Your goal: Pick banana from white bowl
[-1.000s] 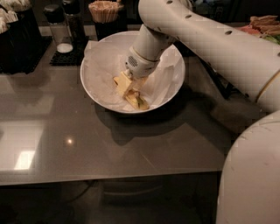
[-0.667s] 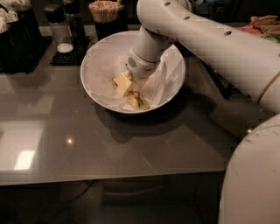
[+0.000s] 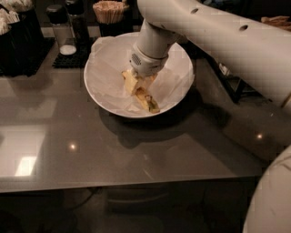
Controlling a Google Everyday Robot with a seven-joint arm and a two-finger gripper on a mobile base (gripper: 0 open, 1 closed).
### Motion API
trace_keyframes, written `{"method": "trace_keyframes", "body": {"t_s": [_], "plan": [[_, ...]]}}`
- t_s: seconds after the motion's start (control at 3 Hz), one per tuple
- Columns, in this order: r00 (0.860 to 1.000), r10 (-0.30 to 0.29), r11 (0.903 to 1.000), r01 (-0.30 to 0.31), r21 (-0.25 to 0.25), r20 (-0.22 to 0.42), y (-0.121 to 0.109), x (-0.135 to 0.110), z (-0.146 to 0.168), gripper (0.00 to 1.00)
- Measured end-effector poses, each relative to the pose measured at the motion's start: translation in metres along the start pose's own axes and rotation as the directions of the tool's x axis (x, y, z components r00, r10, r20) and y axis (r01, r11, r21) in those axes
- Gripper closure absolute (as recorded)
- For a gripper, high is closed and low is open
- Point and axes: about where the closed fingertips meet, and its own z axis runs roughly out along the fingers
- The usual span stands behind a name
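The white bowl [image 3: 107, 98], lined with crumpled white paper, stands on the grey table toward the back. The banana [image 3: 149, 103] lies in the bowl's middle, yellow with brown speckles, its dark tip toward the front right. Its upper end is hidden under my gripper. My gripper [image 3: 135, 85] reaches down into the bowl from the upper right and sits right at the banana's upper end, touching or nearly touching it. The white arm [image 3: 204, 32] covers the bowl's back right rim.
The grey table [image 3: 113, 154] runs to a front edge near the bottom. Behind the bowl stand a glass shaker [image 3: 61, 27], a dark bottle [image 3: 78, 18], a cup of wooden sticks [image 3: 109, 11] and a black holder [image 3: 18, 41]. My white base [image 3: 273, 195] fills the lower right.
The gripper stays low in the bowl at the banana. The arm has shifted only slightly; the banana has moved slightly to the right and the bowl has not visibly moved.
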Motion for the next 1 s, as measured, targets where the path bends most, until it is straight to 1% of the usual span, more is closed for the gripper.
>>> {"method": "trace_keyframes", "body": {"t_s": [0.33,1.0], "plan": [[0.999,0.005,0.9969,-0.009,0.079,0.054,-0.006,-0.004,-0.031,1.00],[0.996,-0.005,0.9936,-0.004,0.113,0.085,-0.008,-0.007,-0.049,1.00]]}}
